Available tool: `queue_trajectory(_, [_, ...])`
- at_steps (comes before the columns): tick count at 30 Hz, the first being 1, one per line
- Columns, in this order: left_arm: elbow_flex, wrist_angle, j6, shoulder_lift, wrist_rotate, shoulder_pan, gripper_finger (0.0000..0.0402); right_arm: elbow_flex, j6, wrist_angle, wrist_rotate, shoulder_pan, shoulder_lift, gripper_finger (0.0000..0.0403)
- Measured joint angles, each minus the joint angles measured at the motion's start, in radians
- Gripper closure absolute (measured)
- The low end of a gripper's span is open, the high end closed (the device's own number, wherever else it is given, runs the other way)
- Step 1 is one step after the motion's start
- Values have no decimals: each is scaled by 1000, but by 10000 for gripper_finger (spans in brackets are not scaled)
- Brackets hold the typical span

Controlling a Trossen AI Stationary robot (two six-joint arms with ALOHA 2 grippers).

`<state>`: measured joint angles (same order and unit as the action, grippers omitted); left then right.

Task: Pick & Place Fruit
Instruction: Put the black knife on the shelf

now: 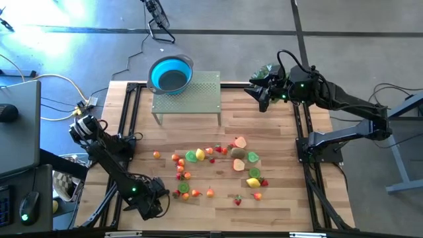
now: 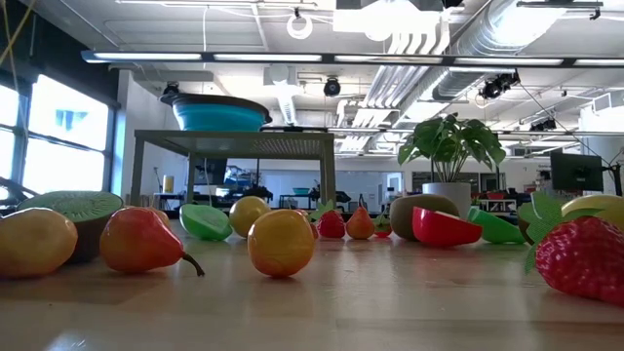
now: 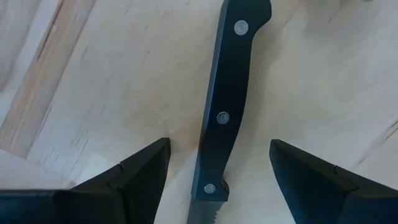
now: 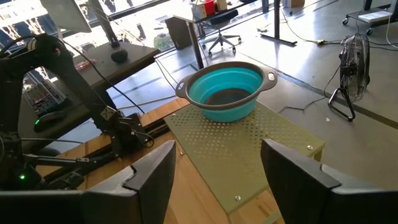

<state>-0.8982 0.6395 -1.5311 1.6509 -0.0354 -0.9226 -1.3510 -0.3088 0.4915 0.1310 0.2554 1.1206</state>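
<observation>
Lying scattered mid-table: fruit [image 1: 224, 150], no common axis.

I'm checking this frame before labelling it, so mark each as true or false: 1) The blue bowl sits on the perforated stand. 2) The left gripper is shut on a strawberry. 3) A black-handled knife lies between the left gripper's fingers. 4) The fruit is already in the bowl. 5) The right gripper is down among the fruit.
1) True: the blue bowl rests on the perforated stand.
2) False: the left gripper is open and holds nothing.
3) True: the knife lies on the wood between its open fingers, untouched.
4) False: the fruit is scattered on the table.
5) False: the right gripper hovers open near the table's far right edge, facing the bowl.
</observation>
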Motion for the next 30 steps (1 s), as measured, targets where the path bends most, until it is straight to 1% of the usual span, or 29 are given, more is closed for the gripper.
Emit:
queue_trajectory(10, [2, -3, -19, 2, 5, 0, 129, 0, 0, 0, 0, 0, 0, 174])
queue_trajectory(13, [2, -3, -19, 2, 5, 0, 142, 0, 0, 0, 0, 0, 0, 174])
queue_trajectory(16, [4, 0, -19, 2, 5, 0, 171, 0, 0, 0, 0, 0, 0, 174])
queue_trajectory(24, [4, 14, -39, 3, 5, 0, 270, 0, 0, 0, 0, 0, 0, 174])
queue_trajectory(30, [4, 13, -58, 1, 6, 0, 326, 0, 0, -1, 0, 0, 0, 174])
